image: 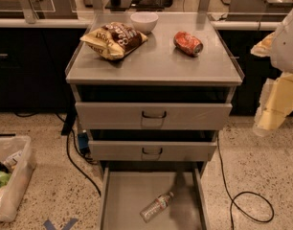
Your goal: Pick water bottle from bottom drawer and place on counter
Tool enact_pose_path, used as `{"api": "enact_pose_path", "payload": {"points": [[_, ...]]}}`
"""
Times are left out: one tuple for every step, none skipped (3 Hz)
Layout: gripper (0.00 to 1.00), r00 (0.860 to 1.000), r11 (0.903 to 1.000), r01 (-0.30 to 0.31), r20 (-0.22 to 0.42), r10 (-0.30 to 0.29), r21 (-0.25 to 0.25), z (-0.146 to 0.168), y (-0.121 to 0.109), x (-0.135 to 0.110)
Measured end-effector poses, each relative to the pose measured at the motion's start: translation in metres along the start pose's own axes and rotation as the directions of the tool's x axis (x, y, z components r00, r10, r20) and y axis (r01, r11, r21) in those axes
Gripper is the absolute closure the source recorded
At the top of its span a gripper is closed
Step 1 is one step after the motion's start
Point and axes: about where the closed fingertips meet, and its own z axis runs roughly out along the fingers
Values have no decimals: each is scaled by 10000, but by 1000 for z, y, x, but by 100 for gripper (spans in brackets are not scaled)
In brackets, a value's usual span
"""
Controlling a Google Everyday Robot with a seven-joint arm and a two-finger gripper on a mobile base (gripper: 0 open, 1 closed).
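Observation:
The water bottle (156, 207), clear with a reddish-white label, lies on its side on the floor of the open bottom drawer (127, 195), right of the middle, cap pointing to the back right. The counter (156, 61) is the grey steel top of the cabinet above it. My gripper (272, 113) hangs at the far right edge of the view, beside the cabinet's right side higher than the counter top, well away from the bottle. It holds nothing that I can see.
On the counter lie a chip bag (115, 40), a white bowl (144, 21) and a crushed red soda can (188, 43). Two upper drawers (153, 115) stand slightly open. A black cable (252, 206) loops on the floor at right. A clear bin of trash (10, 176) stands at left.

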Motion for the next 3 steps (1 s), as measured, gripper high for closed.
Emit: {"api": "enact_pose_path", "payload": {"points": [[0, 10000, 9999, -54, 52, 54, 96, 2, 0, 1], [0, 9982, 9985, -539, 261, 541, -79, 32, 9, 14], [0, 9844, 9872, -1479, 876, 1528, -594, 79, 18, 39]]}}
